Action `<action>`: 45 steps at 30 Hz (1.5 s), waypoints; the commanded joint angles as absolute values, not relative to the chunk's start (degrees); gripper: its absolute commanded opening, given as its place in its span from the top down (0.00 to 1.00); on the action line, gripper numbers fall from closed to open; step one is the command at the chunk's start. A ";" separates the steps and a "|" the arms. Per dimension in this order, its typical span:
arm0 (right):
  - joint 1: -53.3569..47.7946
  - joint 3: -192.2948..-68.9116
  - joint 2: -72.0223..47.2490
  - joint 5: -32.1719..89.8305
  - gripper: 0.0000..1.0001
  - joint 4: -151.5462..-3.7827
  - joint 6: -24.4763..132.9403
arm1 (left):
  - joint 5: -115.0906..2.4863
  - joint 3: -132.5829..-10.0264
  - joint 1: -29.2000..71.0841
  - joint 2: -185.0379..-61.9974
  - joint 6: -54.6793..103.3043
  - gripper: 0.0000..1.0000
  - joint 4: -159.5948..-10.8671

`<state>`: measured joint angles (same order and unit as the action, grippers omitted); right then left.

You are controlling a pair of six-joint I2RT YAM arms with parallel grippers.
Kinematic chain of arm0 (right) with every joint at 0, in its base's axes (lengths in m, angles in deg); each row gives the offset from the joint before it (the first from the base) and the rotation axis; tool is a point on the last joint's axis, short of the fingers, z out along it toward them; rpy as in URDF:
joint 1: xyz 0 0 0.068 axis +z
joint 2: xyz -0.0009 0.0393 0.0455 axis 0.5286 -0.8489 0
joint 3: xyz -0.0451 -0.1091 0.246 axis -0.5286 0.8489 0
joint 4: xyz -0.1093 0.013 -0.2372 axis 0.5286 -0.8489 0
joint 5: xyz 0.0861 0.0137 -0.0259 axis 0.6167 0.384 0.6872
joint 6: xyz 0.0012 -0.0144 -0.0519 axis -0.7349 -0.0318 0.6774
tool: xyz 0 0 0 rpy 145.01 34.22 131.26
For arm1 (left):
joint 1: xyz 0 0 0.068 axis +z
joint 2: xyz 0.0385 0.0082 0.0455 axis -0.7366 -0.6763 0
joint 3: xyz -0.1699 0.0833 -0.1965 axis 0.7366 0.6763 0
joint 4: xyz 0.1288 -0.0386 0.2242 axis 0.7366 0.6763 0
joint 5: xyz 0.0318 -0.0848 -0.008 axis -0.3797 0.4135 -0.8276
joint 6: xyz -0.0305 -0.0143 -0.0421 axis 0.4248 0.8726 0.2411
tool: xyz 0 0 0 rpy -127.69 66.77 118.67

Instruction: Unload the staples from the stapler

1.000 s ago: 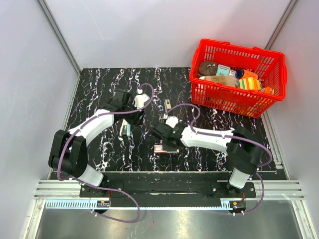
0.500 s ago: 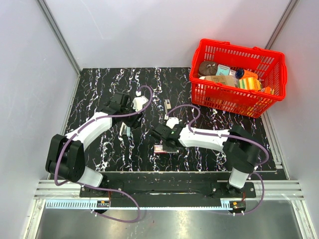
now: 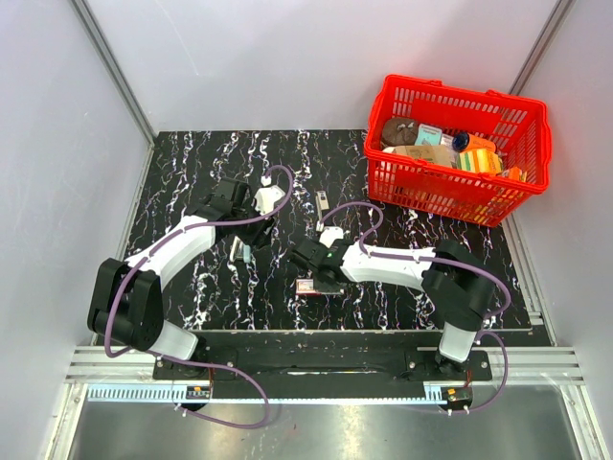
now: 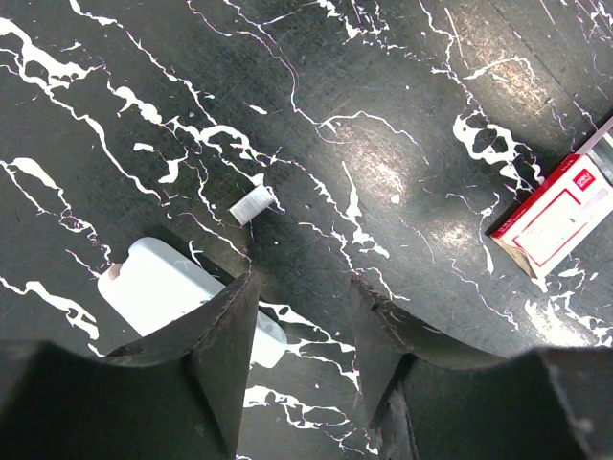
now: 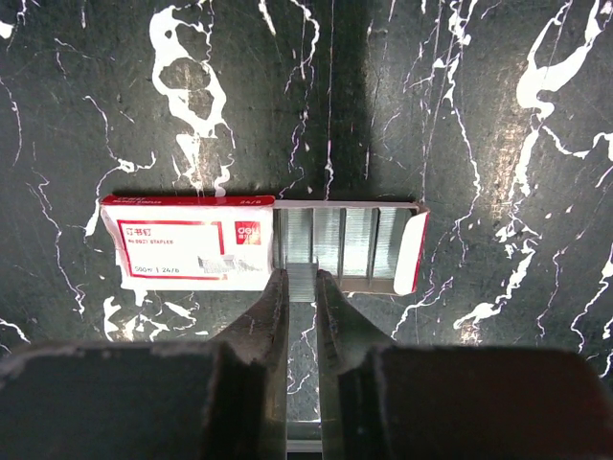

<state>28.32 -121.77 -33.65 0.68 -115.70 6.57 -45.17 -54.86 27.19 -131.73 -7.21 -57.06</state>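
Only the right wrist view shows the grip: the right gripper [image 5: 302, 278] is pinched on a short staple strip [image 5: 302, 292], its 2 fingers nearly parallel. It sits at the edge of the staple box [image 5: 187, 254], whose tray is slid out with rows of staples showing. From above, that arm lies low and stretched leftward, and its wrist hides the pinch.

The left wrist view gives what the top view blurs. The left gripper [image 4: 305, 287] is parted and holds nothing. The stapler [image 4: 158, 283], pale blue with a rounded end, lies flat on the black marbled table [image 3: 192, 163], partly under 1 finger [image 4: 225, 335]. A loose staple strip [image 4: 252, 204] lies just beyond it.

From above, the left arm bends forward over the stapler [image 3: 239, 251], left of the box [image 3: 308, 285]. Farther back lie a slim tool [image 3: 323, 201] and a red basket [image 3: 450, 187].
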 commanded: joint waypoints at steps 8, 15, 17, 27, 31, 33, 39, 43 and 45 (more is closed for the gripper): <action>27.07 -122.21 -34.67 -1.23 0.94 -114.51 7.17 | -46.11 -55.74 26.96 -129.32 -7.66 0.52 -57.73; 26.98 -122.38 -34.84 -0.96 0.90 -114.16 7.43 | -46.11 -55.82 26.96 -129.06 -7.57 0.52 -57.55; 26.98 -122.38 -35.02 -0.87 0.86 -114.25 7.43 | -46.28 -55.74 26.96 -128.97 -7.66 0.52 -57.46; 26.98 -122.56 -35.19 -0.26 0.71 -113.81 7.70 | -46.55 -55.30 26.96 -128.00 -7.92 0.52 -57.46; 26.98 -122.64 -34.14 -0.17 0.71 -113.90 7.70 | -46.63 -54.95 26.96 -127.74 -8.10 0.52 -57.38; 26.98 -122.91 -33.09 -0.52 0.71 -114.51 7.70 | -46.81 -54.86 26.96 -127.57 -8.10 0.52 -57.38; 26.98 -124.84 -28.52 -2.27 0.70 -117.41 7.70 | -47.86 -55.21 27.05 -128.53 -8.27 0.52 -57.72; 26.98 -126.86 -27.28 -3.16 0.69 -118.29 8.75 | -49.27 -55.38 26.96 -129.67 -8.97 0.52 -58.95; 26.98 -128.18 -27.02 -3.51 0.65 -118.47 9.71 | -50.67 -55.82 26.96 -131.25 -9.76 0.52 -59.57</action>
<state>27.34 -124.11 -29.98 -0.02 -117.47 8.14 -47.33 -54.86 27.19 -129.98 -8.13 -56.43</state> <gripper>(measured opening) 0.321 0.481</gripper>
